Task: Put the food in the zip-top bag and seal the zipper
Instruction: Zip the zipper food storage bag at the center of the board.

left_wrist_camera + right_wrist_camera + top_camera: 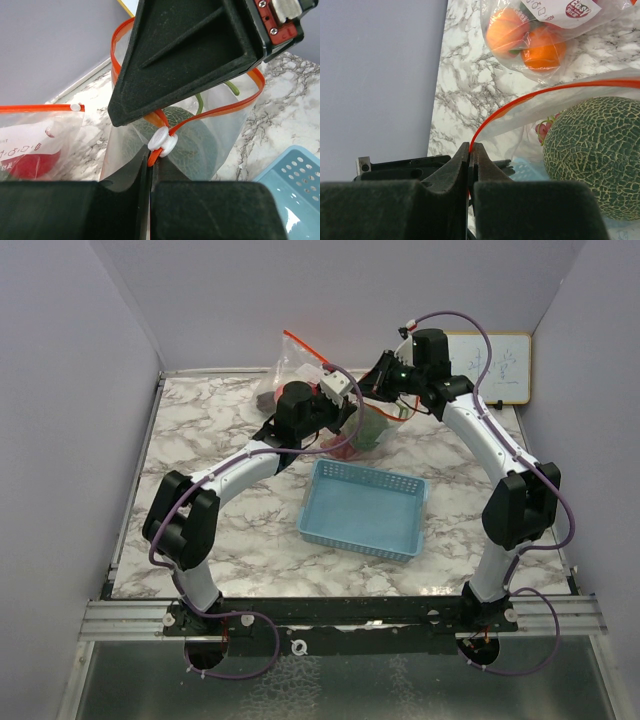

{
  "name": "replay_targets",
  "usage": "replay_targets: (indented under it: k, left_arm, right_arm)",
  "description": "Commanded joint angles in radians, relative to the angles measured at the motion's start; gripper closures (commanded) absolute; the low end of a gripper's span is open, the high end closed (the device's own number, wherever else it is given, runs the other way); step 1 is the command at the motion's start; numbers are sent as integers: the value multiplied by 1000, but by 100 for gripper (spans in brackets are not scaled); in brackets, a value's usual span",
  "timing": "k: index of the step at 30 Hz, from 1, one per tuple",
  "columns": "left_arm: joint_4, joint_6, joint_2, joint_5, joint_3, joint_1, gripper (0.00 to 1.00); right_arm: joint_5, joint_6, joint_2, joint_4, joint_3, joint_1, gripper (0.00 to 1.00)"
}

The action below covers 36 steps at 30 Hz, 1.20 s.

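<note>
1. Left tool (150, 172): jaws closed, pinching the orange zipper rim (114, 62) of the zip-top bag (225, 135) just below its white slider (162, 141).
2. Right tool (470, 152): jaws closed on the same rim.
3. Melon (595, 150) sits inside the bag, mouth gaping, on the bench (200, 430) beyond the blue basket (365, 510).

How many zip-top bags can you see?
2. The melon bag is pinched by the left gripper and right gripper; the second bag lies behind it with orange fruit inside. Others may be hidden.
</note>
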Motion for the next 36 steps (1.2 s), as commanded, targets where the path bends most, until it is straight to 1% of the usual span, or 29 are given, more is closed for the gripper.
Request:
replay_targets:
  k: [1,3,6,10,12,16,18,21,22,24,28,30,33,36]
  left_arm:
    - [44,-12,6,-3,10,-1,100]
    - [14,-4,0,10,24,3,100]
    - [-20,10,-24,31,35,11,100]
    - [-107,11,-38,83,57,27,100]
    - [-151,-3,-40,132,61,40,100]
    - [-246,-50,-95,270,83,78,100]
    - [-298,-44,-119,334,115,95,100]
    - [-343,-44,-146,409,139,142,100]
    - [-346,-48,-152,431,142,158,100]
    - [-356,-45,-162,456,145,184,100]
    - [-358,-32,-171,466,130,209,100]
    - [-347,-40,-168,479,124,211,100]
    - [-318,-69,-152,503,122,211,100]
    - [-299,-87,-137,518,130,210,100]
  right_arm:
    - [-49,8,-31,42,36,-8,98]
    - [-31,-17,-39,28,40,-20,93]
    - [-21,-66,-63,30,35,-46,78]
    - [-32,-170,-131,103,12,-65,59]
    - [-55,-273,-165,143,9,-65,57]
    - [-92,-566,-219,181,-26,-65,46]
    - [-173,-749,-230,181,-41,-65,46]
    - [-310,-1004,-217,129,-38,-65,46]
    - [-350,-1064,-208,111,-32,-65,46]
    - [-419,-1124,-197,108,-27,-65,46]
    - [-579,-1179,-166,146,-22,-65,46]
    - [-651,-1180,-151,201,-35,-65,46]
    - [-696,-1101,-113,310,-48,-65,47]
    - [-730,-1036,-79,385,-43,-57,52]
